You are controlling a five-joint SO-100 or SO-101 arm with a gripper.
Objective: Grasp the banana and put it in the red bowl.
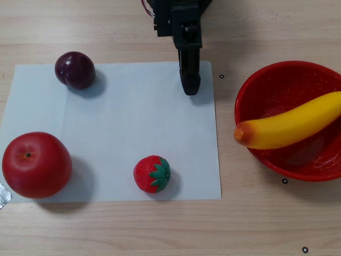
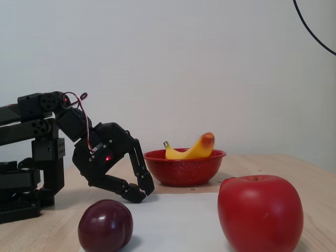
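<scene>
My gripper (image 1: pixel 191 88) hangs low over the far edge of the white paper sheet (image 1: pixel 128 138) in the other view. Its fingertips are drawn together and it holds nothing. In the fixed view the same gripper (image 2: pixel 137 192) points downward and toward the right, with its two fingers nearly meeting at the tips, just above the tabletop.

The banana (image 1: pixel 290 125) lies inside the red bowl (image 1: pixel 277 85). Its body rests across the bowl's interior. Its orange-red tip projects over the bowl's left rim in the other view. In the fixed view the banana (image 2: pixel 191 149) rises above the rim of the red bowl (image 2: pixel 184 169), orange-red tip highest, stem end to the left.

The bowl stands on the bare wooden table (image 1: pixel 256 224), to the right of the sheet and apart from my gripper.

Other items on or at the sheet, as the other view shows them:
- Dark purple plum (image 1: pixel 75 70), at the far left corner.
- Red apple (image 1: pixel 36 164), at the near left edge.
- Strawberry (image 1: pixel 152 174), near the front edge, centre.

In the fixed view the plum (image 2: pixel 105 226) and the apple (image 2: pixel 260 212) occupy the foreground. My folded arm (image 2: pixel 37 136) sits at the left.
</scene>
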